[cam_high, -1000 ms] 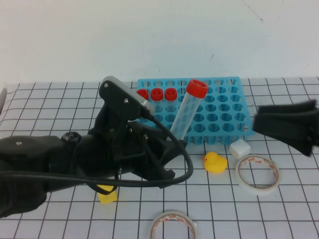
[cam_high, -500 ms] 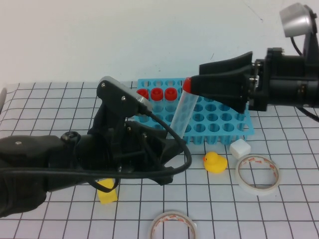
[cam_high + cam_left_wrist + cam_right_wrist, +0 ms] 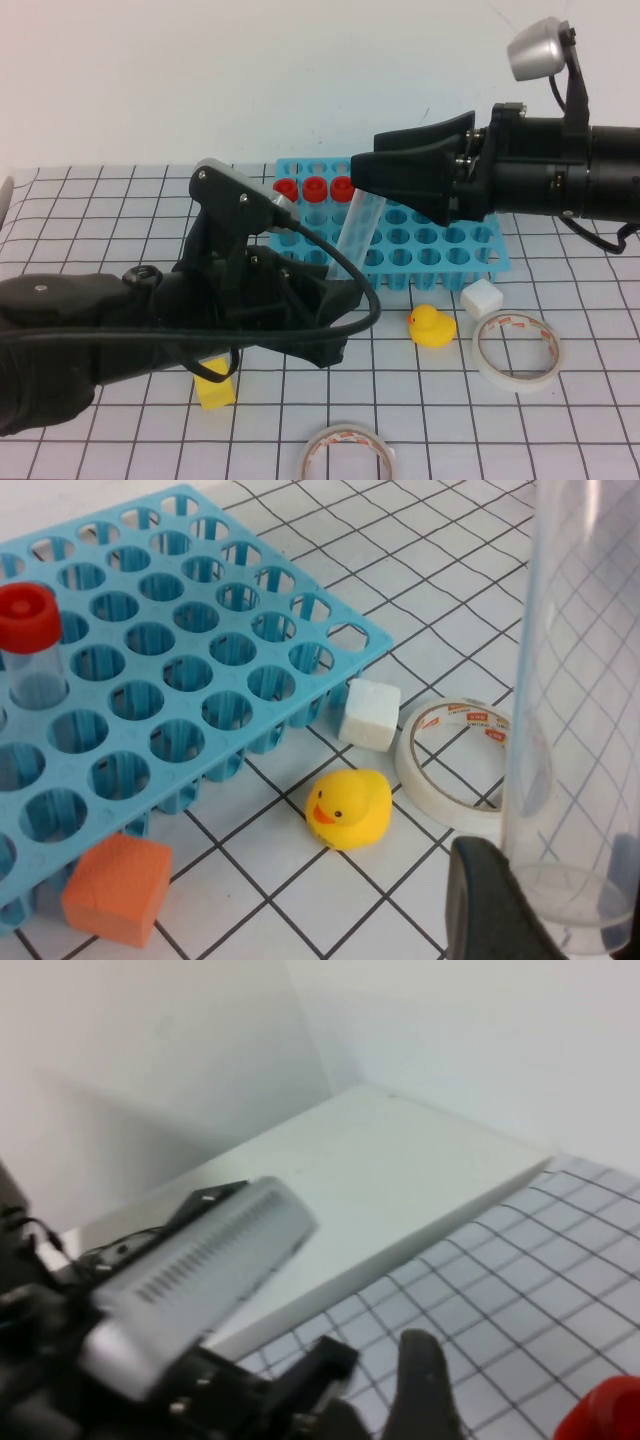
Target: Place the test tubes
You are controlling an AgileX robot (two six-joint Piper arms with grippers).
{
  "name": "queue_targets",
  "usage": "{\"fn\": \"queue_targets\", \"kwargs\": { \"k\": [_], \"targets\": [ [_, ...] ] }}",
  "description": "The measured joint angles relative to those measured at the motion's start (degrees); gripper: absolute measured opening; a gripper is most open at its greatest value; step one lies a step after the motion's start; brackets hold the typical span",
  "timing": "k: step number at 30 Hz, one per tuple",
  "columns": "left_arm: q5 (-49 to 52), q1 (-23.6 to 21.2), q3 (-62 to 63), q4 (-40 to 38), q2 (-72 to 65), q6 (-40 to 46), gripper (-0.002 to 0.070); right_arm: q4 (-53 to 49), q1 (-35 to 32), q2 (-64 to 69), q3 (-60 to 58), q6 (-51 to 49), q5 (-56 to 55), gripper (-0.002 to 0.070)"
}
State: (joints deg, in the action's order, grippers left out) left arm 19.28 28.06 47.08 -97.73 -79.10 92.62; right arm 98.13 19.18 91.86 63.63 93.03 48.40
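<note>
1. Clear plastic test tube with a red cap (image 3: 358, 235) is up in the air, tilted, by the blue plastic tube rack (image 3: 440, 240), in no hole yet.
2. Left gripper (image 3: 338, 300) is clamped on its bottom end, just in front of the rack.
3. Right gripper (image 3: 365, 160) sits at the cap end, jaws apart, gripping nothing.
4. Imo: close the right one squarely under the cap before the left lets go, then straighten it over a free hole.

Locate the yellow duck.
High view: the yellow duck sits right of centre, in front of the blue rack, beside the white cube. The left gripper holds a tube to its left; the right gripper is at the tube's top.
</note>
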Motion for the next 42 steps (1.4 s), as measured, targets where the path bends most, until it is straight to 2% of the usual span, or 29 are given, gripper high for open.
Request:
{"fn": "queue_targets", "kwargs": {
  "k": [12,23,34,42],
  "targets": [
    [3.4,0.0,0.0,0.0,0.1,0.1,0.0211,-0.5,0.1,0.9,0.0,-0.2,-5.7,0.0468],
    [1.7,0.0,0.0,0.0,0.2,0.2,0.0211,-0.5,0.1,0.9,0.0,-2.4,-4.0,0.0468],
    [0.6,0.0,0.0,0.0,0.3,1.3,0.0211,-0.5,0.1,1.4,0.0,-4.7,-1.7,0.0400],
    [0.6,0.0,0.0,0.0,0.3,1.6,0.0211,-0.7,0.1,3.9,0.0,-6.0,1.4,0.0386]
  ]
}}
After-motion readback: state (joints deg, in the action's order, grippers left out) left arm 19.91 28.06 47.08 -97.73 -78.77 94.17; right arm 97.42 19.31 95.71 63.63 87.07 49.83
